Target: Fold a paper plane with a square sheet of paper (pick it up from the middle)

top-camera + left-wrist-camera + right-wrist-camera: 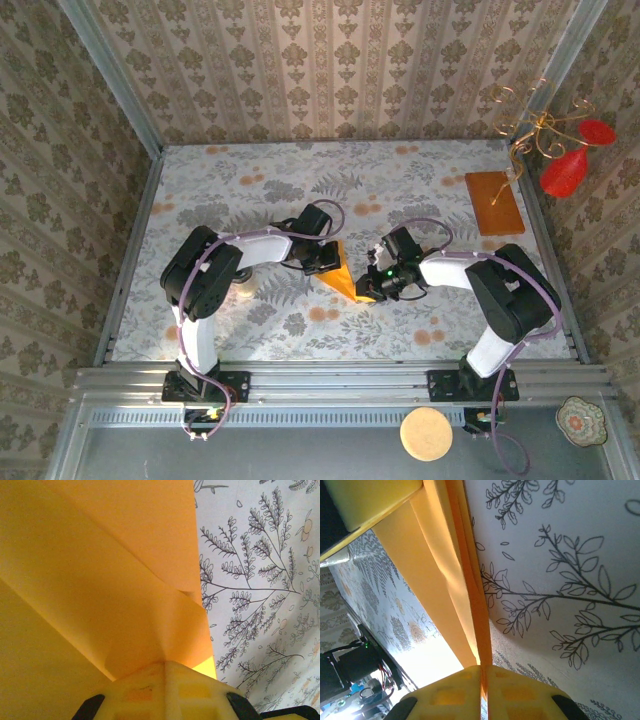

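**Overhead view.** The partly folded orange-yellow sheet of paper was near the middle of the flowered table, between the two arms. The left gripper met it from the left and slightly farther side. The right gripper met it from the right and nearer side. A brown-orange board lay flat at the far right of the table, well apart from the sheet.

**Left wrist view.** The left gripper had its jaws pressed together, and layers of the sheet converged into the seam between the pads.

**Right wrist view.** The right gripper was slightly open around the folded edge of the sheet, which ran away from it over the table.
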Tool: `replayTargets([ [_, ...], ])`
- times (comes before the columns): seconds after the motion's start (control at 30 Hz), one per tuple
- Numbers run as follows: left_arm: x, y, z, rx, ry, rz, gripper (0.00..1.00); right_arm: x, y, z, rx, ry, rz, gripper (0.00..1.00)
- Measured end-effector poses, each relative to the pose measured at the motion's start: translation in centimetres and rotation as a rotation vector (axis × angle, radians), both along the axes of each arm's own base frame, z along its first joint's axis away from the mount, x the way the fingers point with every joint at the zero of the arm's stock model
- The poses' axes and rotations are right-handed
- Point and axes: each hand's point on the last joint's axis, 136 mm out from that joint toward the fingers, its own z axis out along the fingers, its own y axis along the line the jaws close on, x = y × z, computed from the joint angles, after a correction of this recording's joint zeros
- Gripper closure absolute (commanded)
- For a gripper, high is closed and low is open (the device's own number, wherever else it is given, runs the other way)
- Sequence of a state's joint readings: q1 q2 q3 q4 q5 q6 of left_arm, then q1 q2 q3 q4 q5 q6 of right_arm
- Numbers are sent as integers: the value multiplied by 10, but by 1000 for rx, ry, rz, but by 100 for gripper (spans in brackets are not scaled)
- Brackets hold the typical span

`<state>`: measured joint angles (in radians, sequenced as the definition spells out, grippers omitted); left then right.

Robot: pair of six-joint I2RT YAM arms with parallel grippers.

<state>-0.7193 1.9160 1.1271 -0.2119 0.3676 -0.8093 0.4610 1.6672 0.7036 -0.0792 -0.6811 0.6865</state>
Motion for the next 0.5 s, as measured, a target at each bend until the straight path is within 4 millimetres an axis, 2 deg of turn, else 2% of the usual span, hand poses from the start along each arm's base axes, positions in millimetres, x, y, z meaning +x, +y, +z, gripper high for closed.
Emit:
replayTargets([
  [0.27, 0, 0, 0, -5, 2, 1, 91, -3, 1, -9, -10, 18, 9, 86],
  [0.5, 0, 0, 0, -9, 1, 4, 90, -1, 2, -4, -4, -5, 13, 74],
])
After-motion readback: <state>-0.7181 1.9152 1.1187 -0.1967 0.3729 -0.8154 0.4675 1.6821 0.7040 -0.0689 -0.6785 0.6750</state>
